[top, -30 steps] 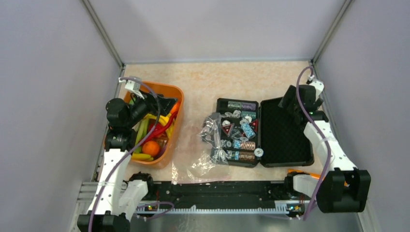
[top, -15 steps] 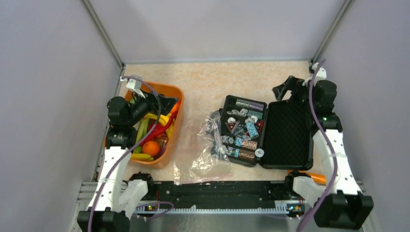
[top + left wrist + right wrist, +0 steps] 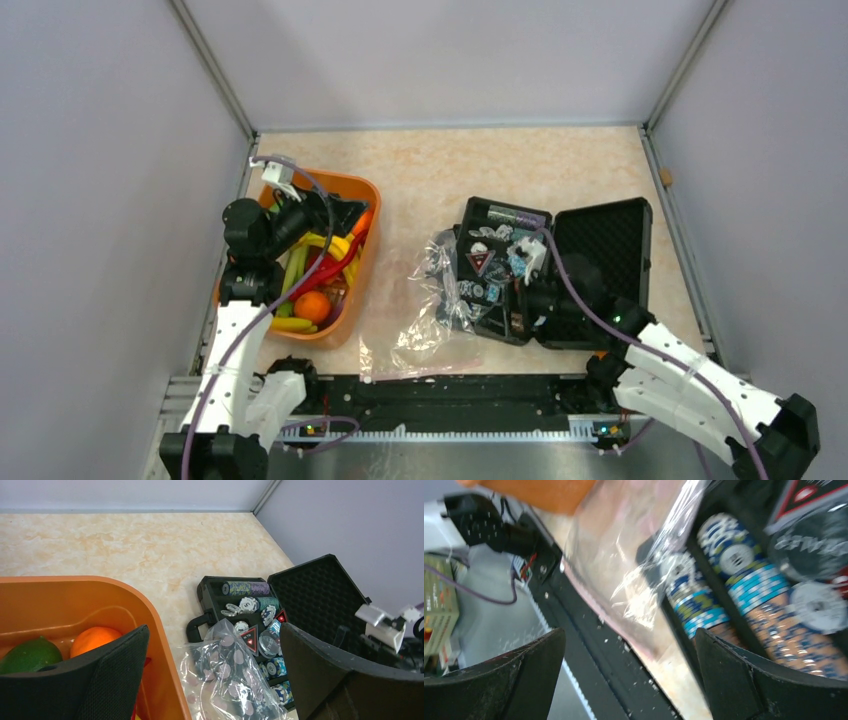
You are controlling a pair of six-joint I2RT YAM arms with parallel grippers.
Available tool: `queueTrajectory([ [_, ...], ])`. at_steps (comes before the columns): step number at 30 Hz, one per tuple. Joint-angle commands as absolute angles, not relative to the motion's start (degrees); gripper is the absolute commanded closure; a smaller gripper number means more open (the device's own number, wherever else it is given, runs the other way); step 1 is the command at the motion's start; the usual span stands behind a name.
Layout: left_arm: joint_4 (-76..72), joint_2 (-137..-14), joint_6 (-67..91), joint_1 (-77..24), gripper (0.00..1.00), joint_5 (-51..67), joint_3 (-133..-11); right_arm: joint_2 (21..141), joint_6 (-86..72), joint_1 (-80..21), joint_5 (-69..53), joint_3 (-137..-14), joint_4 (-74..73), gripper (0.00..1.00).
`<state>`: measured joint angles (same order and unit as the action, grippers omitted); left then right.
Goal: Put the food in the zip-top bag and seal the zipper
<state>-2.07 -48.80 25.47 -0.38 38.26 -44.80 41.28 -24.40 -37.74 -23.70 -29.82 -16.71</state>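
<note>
Centre of right wrist view: zip-top bag (image 3: 624, 550) beyond wide-spread right fingers (image 3: 744, 680), untouched | lower left of left wrist view: food (image 3: 92, 638) behind wide left fingers (image 3: 120, 675)

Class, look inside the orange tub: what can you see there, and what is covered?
Inside the orange tub show an orange, yellow bananas, a red chilli and green pieces. The left arm covers its far end, so what lies there is hidden.

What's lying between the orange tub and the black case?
The clear zip-top bag lies crumpled on the table, between the orange tub and the black case, reaching the case's edge. The top view shows it best.
</note>
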Motion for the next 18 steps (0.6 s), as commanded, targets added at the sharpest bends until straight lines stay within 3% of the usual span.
queueTrajectory([
  [1,-5.63,-49.46,26.01,-0.62,0.01,38.48,-46.23,39.52,-30.63,-47.94,-17.92,-26.2,-11.18,0.01],
  [9,-5.1,-48.53,26.01,-0.62,0.01,37.73,-46.36,48.44,-34.46,-61.6,-5.13,-23.29,-8.27,0.01],
  [18,-3.9,-47.85,25.08,-0.62,0.01,36.82,-46.31,49.2,-37.53,-63.74,2.57,-16.83,-2.85,0.01],
])
